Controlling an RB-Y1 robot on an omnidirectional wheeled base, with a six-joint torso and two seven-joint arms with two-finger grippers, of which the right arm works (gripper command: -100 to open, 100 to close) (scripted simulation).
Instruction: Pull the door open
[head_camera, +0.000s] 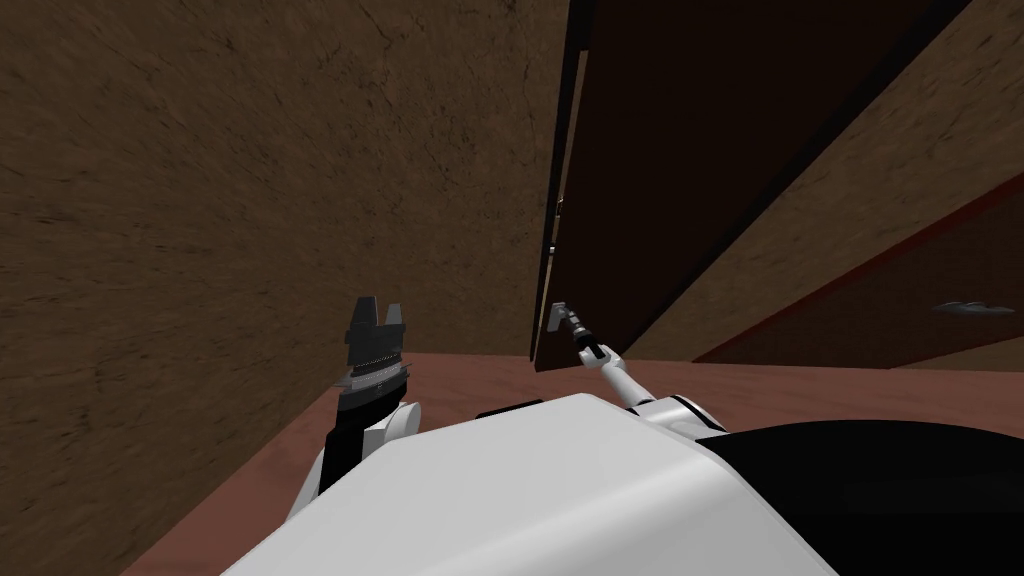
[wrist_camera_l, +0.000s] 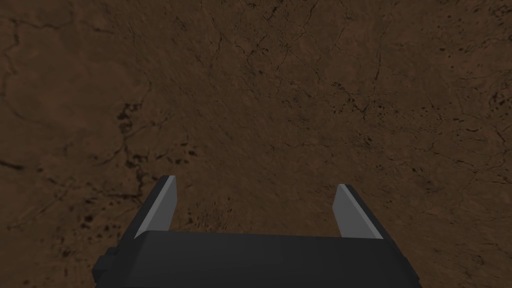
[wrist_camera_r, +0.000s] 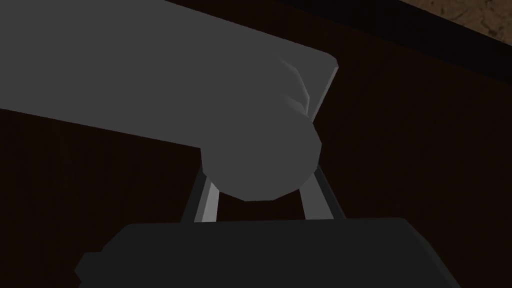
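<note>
Nearest the body, the left gripper (head_camera: 375, 318) was held upright beside the chest, its jaws spread wide with nothing between them, and it was faced toward the mottled brown wall (head_camera: 250, 200), well apart from the work. Further out, the right gripper (wrist_camera_r: 260, 181) was reached forward and low, just above the reddish floor (head_camera: 470, 372), and its fingers (wrist_camera_r: 209, 197) were closed narrowly against the two sides of the rounded end of the grey handle (wrist_camera_r: 260, 160). The handle was thus lodged directly between the right jaws, not ahead of or beside them. From that rounded end a flat grey part was seen to run off across the dark face of the door (head_camera: 690, 150), so the handle's long axis was judged to lie along the door's surface and crosswise to the fingers. The handle was set near the door's free edge, the edge closest to the wall, while the dark panel was stretched away toward the robot's right, where the hinges were presumed to be. Whether the door had already been parted from its frame could not be told. The grasp was judged to be made, with the pull itself left to do. It would be expected to be drawn back toward the chest and swung rightward, and the chief risk was judged to be the rounded end being slipped from the thin blades.
</note>
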